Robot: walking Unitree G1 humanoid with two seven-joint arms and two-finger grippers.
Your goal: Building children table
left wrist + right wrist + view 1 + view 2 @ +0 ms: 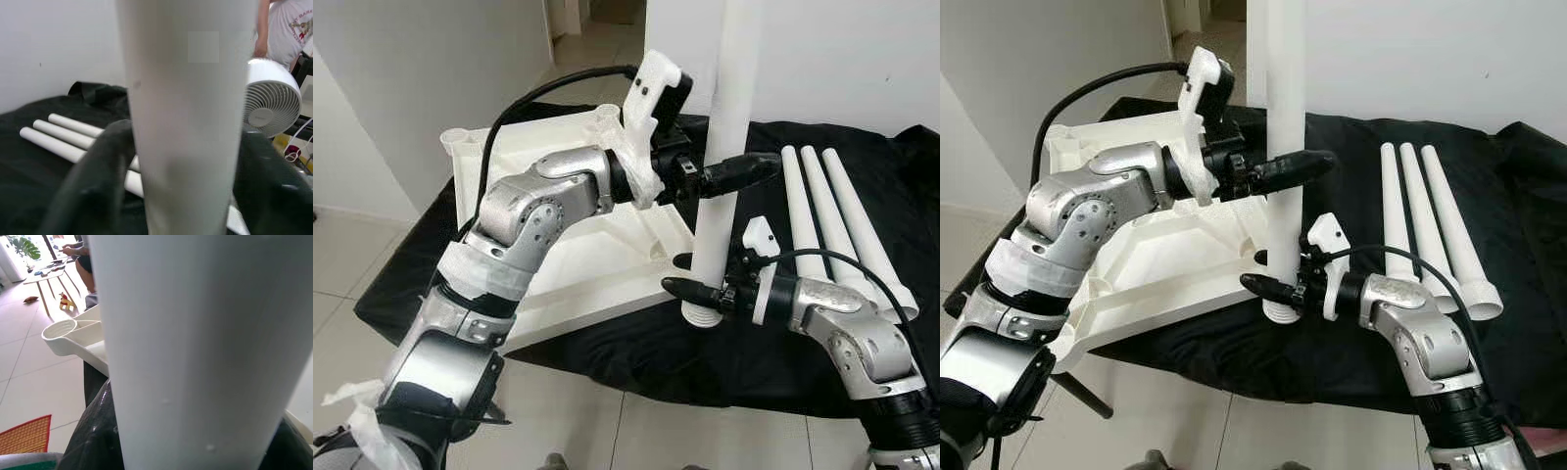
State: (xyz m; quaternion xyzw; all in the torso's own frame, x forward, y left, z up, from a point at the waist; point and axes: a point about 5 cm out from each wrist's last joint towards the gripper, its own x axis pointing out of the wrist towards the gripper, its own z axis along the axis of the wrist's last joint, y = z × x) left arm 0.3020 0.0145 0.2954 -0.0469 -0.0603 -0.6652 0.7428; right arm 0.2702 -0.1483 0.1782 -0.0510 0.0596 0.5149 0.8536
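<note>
We hold one white table leg upright between both grippers, its threaded foot at the near right corner of the upturned white tabletop, which lies on the black cloth at about nine o'clock from the leg. The left gripper is clamped around the leg's middle; the right gripper is clamped around it low down, just above the thread. In both wrist views the leg stands squarely between the dark fingers.

We judge the step to be seating and screwing this leg into the corner socket. To do it well we should keep the leg plumb, since a tilted thread would likely bind. We cannot tell whether the thread is already inside the socket or just beside it, so we should check alignment before turning. The lower grip should guide the foot, the upper grip steady the shaft.

Three more legs lie side by side on the cloth at three o'clock from the held leg, well clear of it. Another corner socket shows open and unfilled.
</note>
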